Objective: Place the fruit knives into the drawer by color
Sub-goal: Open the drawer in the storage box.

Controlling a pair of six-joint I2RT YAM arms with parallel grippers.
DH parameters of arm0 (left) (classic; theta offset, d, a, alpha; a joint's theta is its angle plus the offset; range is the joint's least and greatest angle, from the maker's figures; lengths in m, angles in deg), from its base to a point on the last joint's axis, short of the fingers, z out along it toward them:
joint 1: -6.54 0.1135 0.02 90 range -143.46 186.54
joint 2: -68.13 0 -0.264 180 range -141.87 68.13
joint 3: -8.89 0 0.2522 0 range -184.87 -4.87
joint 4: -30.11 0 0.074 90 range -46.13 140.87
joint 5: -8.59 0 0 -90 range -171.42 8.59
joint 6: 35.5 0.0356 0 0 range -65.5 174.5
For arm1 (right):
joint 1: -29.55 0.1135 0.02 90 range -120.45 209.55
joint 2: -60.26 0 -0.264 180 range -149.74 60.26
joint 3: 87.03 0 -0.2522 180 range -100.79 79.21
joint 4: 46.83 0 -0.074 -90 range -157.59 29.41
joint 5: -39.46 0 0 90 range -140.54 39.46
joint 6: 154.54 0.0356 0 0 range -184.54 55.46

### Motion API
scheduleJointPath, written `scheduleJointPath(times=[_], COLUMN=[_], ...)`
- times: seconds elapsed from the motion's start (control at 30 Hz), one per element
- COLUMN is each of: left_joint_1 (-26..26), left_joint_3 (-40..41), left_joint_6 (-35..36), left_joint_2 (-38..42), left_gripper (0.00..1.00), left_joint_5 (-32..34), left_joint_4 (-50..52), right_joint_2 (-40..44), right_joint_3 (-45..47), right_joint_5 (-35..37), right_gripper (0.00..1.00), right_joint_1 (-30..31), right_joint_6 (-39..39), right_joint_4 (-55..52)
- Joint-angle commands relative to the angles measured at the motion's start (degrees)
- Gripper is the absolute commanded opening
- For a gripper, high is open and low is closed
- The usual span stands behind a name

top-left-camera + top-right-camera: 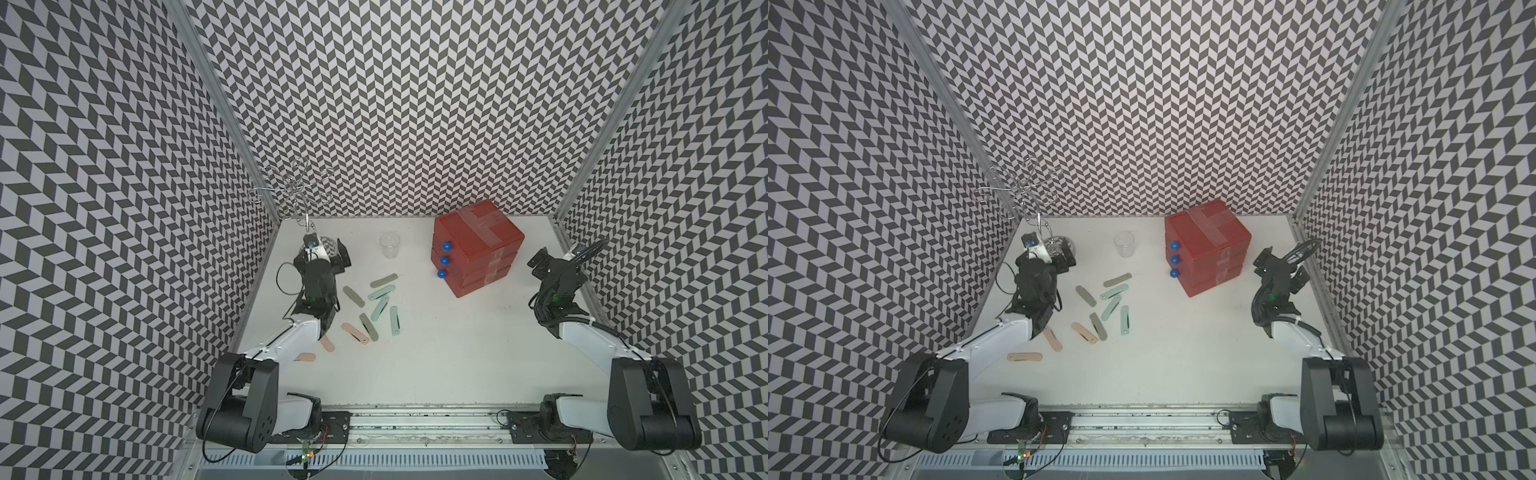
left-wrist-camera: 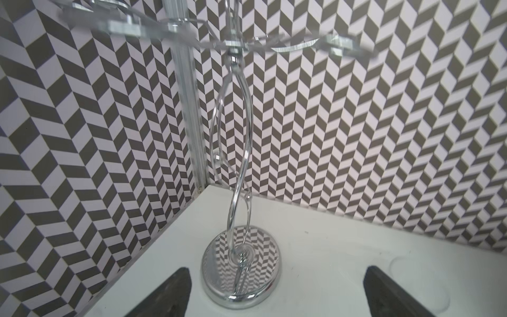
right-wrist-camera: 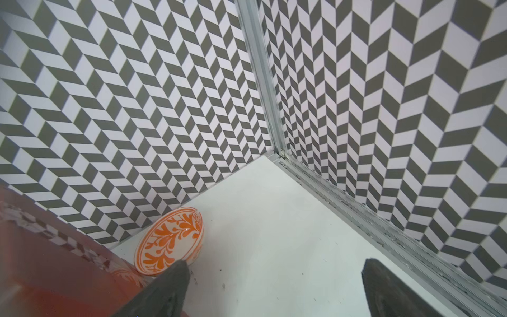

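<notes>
**A:** Where do the knives lie against the grippers?

**B:** The small flat oblong fruit knives point(image 1: 380, 307) are scattered loose on the white table point(image 1: 457, 353). They sit on the near side of the left gripper point(image 2: 276, 274), toward the middle, along that arm's forearm. Its jaws stand wide apart and empty, facing the round mirrored base of the chrome wire stand point(image 2: 247, 269) in the far left corner.

**A:** And the other side?

**B:** The right gripper point(image 3: 275, 263) is spread wide too, with nothing in it, well apart from the knives. The red translucent plastic drawer box point(image 1: 478, 245) stands between them. Its blue ball knobs point(image 1: 444, 260) face the knives' side, and the three fronts are flush.

**A:** Which way do the knives point?

**B:** Mixed.
- The far grey-olive knife point(image 1: 383, 281) and the pale mint knife point(image 1: 380, 292) just beside it lie almost crosswise.
- The nearest mint knife point(image 1: 395, 320) runs nearly straight front to back.
- The left grey-olive knife point(image 1: 353, 296), the near grey-olive knife point(image 1: 369, 327) and the peach knife point(image 1: 355, 333) just beside it all slant, far ends leaning left.
- The lowest peach knife point(image 1: 1025, 357) lies crosswise by the left arm.

**A:** Anything else around them?

**B:** A clear plastic cup point(image 1: 390, 245) stands upright behind the knives. An orange-patterned white bowl point(image 3: 170, 241) sits behind the drawer box.
</notes>
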Motion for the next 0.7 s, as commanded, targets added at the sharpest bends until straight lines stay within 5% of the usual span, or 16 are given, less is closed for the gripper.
scheduleJointPath(times=[0.0, 0.17, 0.27, 0.5, 0.67], left_joint_1=[0.30, -0.79, -1.95, -12.80, -14.23], left_joint_3=[-12.55, -15.81, -16.20, -24.27, -29.48], left_joint_6=[-12.56, -9.80, -10.84, -8.12, -10.42], left_joint_2=[0.29, 2.80, 3.62, -1.60, -8.63], left_gripper=[1.00, 1.00, 1.00, 1.00, 1.00], left_joint_5=[-0.53, -17.86, -23.57, -20.46, -26.67], left_joint_4=[31.30, 28.11, 25.04, 25.34, 25.87], right_joint_2=[5.78, 13.70, 15.16, 15.94, 15.19], right_joint_3=[1.13, 3.27, -1.84, -15.98, -24.79], right_joint_5=[-5.50, -26.78, -28.40, -34.06, -32.00], right_gripper=[0.99, 0.99, 0.99, 0.99, 0.99], right_joint_1=[-1.23, -2.32, -2.32, 0.12, 6.00], right_joint_6=[6.83, 5.17, 6.68, 0.60, -4.66], right_joint_4=[-10.47, -6.47, -11.93, -25.55, -31.21])
